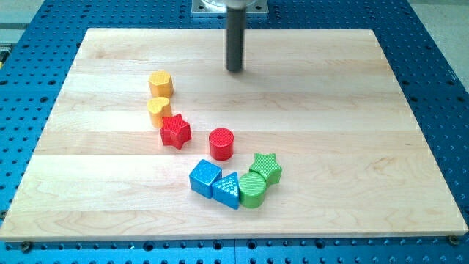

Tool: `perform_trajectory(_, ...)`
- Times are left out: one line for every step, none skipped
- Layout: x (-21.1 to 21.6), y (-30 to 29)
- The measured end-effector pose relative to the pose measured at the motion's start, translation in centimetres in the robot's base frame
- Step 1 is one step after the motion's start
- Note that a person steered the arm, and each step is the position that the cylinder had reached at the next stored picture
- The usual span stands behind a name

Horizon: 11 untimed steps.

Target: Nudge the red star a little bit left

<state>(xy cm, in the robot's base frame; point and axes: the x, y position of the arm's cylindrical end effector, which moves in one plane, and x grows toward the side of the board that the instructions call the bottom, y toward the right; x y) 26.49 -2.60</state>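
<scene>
The red star [175, 131] lies left of the board's middle, touching the yellow heart [159, 111] just above and to its left. A red cylinder [221, 143] stands apart to the star's right. My tip [234, 70] is near the view's top centre, well above and to the right of the red star, touching no block.
A yellow hexagon [160, 83] sits above the heart. Below the red cylinder is a cluster: blue cube [205, 177], blue triangle [228, 190], green cylinder [252, 189], green star [266, 167]. The wooden board [352, 110] rests on a blue perforated table.
</scene>
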Motion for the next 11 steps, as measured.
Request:
perform_trajectory(-3.0, -14.0)
perform_trajectory(4.5, -22.4)
perform_trajectory(16.2, -21.2)
perform_trajectory(25.1, -15.0)
perform_trajectory(25.0, -7.4)
perform_trajectory(22.1, -1.3)
perform_trajectory(20.5, 1.3)
perform_trajectory(18.9, -2.3)
perform_trajectory(20.0, -3.8)
perform_trajectory(20.7, -3.2)
perform_trajectory(21.9, -1.2)
